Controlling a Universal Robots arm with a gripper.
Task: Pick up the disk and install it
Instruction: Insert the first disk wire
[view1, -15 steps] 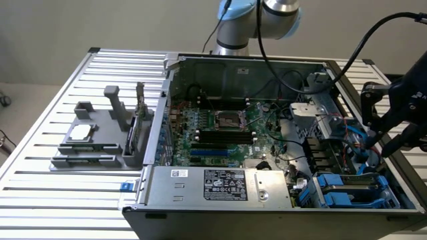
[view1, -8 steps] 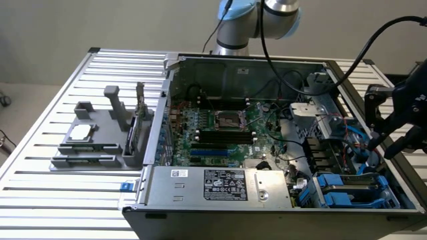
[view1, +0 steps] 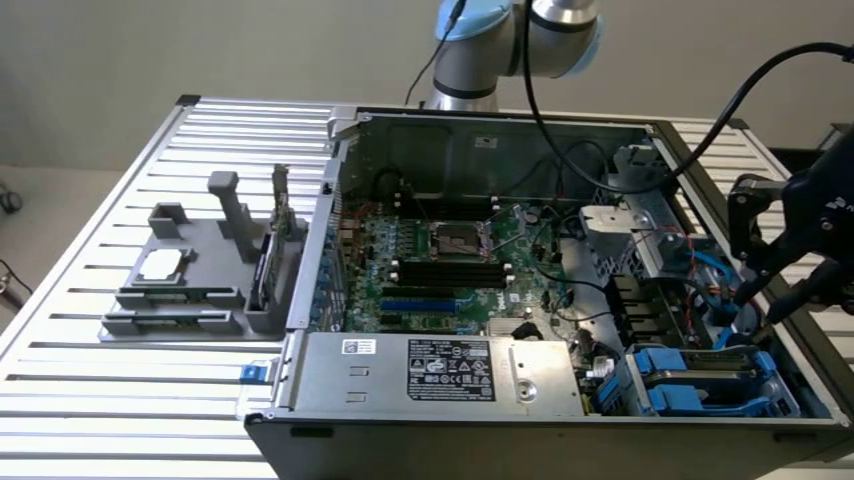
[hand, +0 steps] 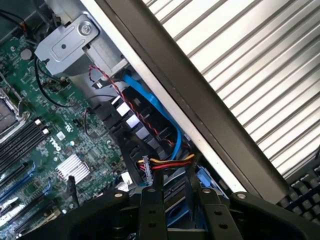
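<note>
Item under inspection: the disk, identified by its blue carrier bracket. In the exterior view it sits inside the open computer case, low in the drive bay at the case's near corner on the exterior view's right. It lies just beside the large silver box with the black-and-white label, which runs along the case's near edge.

The gripper reaches down into that same corner from above the case's edge at the exterior view's right. Its tip meets the far side of the disk's carrier. In the wrist view the gripper shows two black fingers standing part-way apart. The blue plastic of the disk lies between them, and they appear clamped on it. Red, yellow and black wires and a blue cable run just past the fingers, along the case wall.

The motherboard fills the case floor, well apart from the gripper. The case stands on the slatted bench. Toward the bench's edge at the exterior view's left stands a grey fixture carrying a small square chip, well apart from the disk.
</note>
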